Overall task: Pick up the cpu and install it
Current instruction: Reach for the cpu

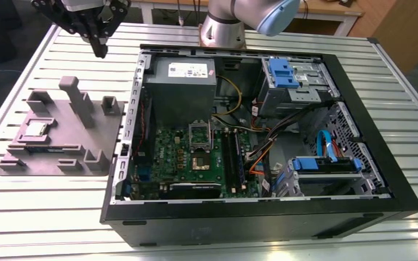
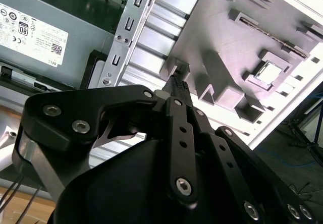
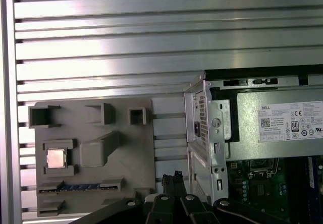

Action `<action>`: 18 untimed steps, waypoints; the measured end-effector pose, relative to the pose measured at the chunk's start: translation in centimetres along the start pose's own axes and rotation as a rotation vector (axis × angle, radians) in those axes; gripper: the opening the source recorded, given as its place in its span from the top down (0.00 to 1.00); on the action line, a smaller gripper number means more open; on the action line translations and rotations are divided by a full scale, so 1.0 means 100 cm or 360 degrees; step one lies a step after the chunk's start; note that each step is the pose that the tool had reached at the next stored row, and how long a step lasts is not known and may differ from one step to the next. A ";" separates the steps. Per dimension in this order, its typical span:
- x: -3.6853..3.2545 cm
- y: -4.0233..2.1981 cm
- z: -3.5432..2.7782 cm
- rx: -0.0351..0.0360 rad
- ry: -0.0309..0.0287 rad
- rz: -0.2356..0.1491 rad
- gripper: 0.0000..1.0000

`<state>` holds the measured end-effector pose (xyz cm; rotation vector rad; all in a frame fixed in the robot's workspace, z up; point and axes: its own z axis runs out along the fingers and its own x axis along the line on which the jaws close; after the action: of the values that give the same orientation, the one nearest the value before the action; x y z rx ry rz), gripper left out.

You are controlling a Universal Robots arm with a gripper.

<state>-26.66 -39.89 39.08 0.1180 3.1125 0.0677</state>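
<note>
with fingers together and empty, the black tool (image 1: 102,50) hovered well apart from the small silver-grey square cpu (image 1: 35,129), pick-up seemingly not yet begun.

Bright, even light from overhead makes the slatted table (image 1: 42,217) shine in pale bands. In the second wrist view the cpu (image 2: 266,72) flares white (glare off its metal top). The computer case (image 1: 252,220) holds deep shadow inside.
</note>
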 end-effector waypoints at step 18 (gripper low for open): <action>0.0042 -0.0003 -0.0001 0.0000 0.00000 0.0000 0.90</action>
<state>-27.07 -39.89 39.08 0.1180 3.1126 0.0676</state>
